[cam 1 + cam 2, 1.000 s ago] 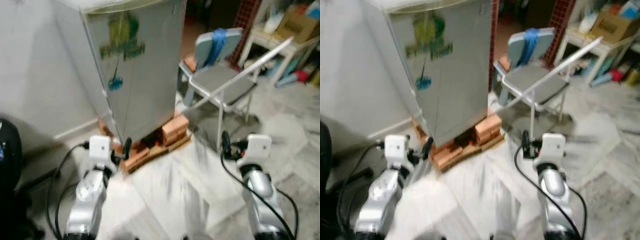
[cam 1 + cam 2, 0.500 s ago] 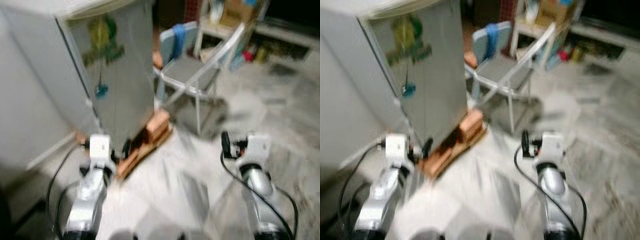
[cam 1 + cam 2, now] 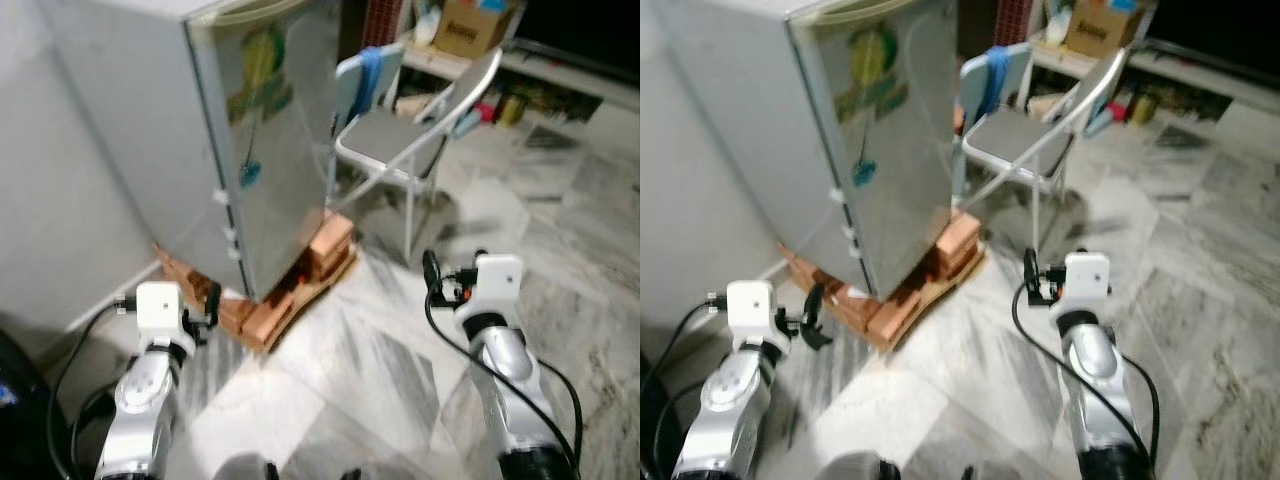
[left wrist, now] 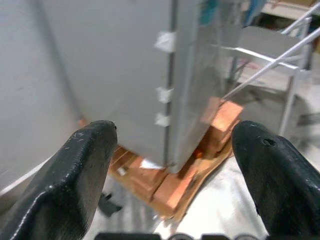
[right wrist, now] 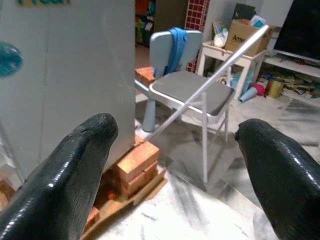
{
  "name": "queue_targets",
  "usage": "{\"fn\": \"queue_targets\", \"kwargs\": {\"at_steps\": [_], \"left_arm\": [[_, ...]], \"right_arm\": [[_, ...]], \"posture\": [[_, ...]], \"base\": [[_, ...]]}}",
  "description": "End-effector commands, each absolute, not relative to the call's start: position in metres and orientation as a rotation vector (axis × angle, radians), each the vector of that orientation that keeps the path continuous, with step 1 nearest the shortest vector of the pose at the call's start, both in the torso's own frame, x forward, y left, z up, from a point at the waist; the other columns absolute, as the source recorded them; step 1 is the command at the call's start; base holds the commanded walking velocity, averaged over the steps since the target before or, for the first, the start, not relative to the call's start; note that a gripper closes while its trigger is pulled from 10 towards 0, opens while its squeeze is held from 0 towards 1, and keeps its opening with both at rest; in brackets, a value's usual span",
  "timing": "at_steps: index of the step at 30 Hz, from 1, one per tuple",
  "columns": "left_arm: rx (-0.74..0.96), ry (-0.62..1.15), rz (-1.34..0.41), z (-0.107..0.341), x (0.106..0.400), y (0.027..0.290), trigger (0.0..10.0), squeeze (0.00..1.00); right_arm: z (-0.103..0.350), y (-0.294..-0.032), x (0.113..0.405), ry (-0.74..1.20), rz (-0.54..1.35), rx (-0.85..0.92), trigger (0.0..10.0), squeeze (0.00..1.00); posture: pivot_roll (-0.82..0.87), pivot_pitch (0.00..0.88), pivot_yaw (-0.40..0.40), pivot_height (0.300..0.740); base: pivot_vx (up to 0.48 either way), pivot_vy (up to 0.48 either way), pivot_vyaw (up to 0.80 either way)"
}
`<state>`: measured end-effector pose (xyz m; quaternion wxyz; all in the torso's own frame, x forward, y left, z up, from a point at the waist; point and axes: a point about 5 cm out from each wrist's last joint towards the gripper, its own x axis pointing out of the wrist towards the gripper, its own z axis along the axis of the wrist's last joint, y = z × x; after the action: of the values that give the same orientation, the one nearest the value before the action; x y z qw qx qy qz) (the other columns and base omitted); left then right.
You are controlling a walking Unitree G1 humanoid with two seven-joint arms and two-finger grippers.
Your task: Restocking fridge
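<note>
Far left: pale wall (image 3: pixel 70 180). Low at left, left end effector (image 4: pixel 172 165), black fingers (image 4: pixel 75 185) spread wide, nothing between them, aimed at the lower corner of the fridge. Just right of the wall, the fridge (image 3: pixel 250 130), a small silver one, door shut, green sticker (image 3: pixel 262 75) on the front, a blue tag (image 3: pixel 248 175) hanging lower down. White clips (image 4: pixel 165 42) along the door edge in the left wrist view. Under the fridge, orange bricks (image 3: pixel 325 245) stacked on a wooden board (image 3: pixel 290 310), lifting it off the marble floor (image 3: pixel 350 370). Right of the fridge and close beside it, a folding chair (image 3: pixel 395 135) with grey seat, blue cloth (image 3: pixel 370 70) draped over its back. Low at right, right end effector (image 5: pixel 175 165), fingers (image 5: pixel 280 170) likewise spread apart and holding nothing, pointed toward the chair and the fridge's brick base. Behind the chair, a white worktop (image 5: pixel 235 52) carrying a cardboard box (image 3: pixel 470 25). Further right, a low shelf (image 3: pixel 560 85) with cluttered small items, too blurred to name.
</note>
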<state>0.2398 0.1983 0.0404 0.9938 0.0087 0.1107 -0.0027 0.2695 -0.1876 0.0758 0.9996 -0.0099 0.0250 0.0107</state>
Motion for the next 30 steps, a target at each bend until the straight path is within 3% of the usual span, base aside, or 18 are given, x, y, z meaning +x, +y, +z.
{"fn": "queue_targets", "kwargs": {"at_steps": [1,12,21,30], "left_arm": [[0.02,0.211,-0.032,0.043,0.244,0.194,10.0,0.0],[0.052,0.182,-0.094,0.045,0.249,0.184,10.0,0.0],[0.074,0.161,-0.114,0.047,0.248,0.184,10.0,0.0],[0.081,0.153,-0.117,0.047,0.248,0.182,10.0,0.0]], "right_arm": [[0.073,-0.194,0.267,0.066,0.004,-0.031,10.0,0.0],[0.076,-0.194,0.265,0.05,-0.01,-0.049,10.0,0.0],[0.076,-0.192,0.265,0.052,-0.004,-0.048,10.0,0.0],[0.076,-0.191,0.265,0.054,-0.003,-0.05,10.0,0.0]], "posture": [[0.04,0.0,-0.037,0.74],[0.03,0.0,-0.023,0.74],[0.03,0.0,-0.023,0.74],[0.03,0.0,-0.019,0.74]], "base": [[0.0,0.48,-0.8],[0.0,0.441,-0.79],[0.37,0.3,-0.77],[0.46,0.0,-0.66]]}}
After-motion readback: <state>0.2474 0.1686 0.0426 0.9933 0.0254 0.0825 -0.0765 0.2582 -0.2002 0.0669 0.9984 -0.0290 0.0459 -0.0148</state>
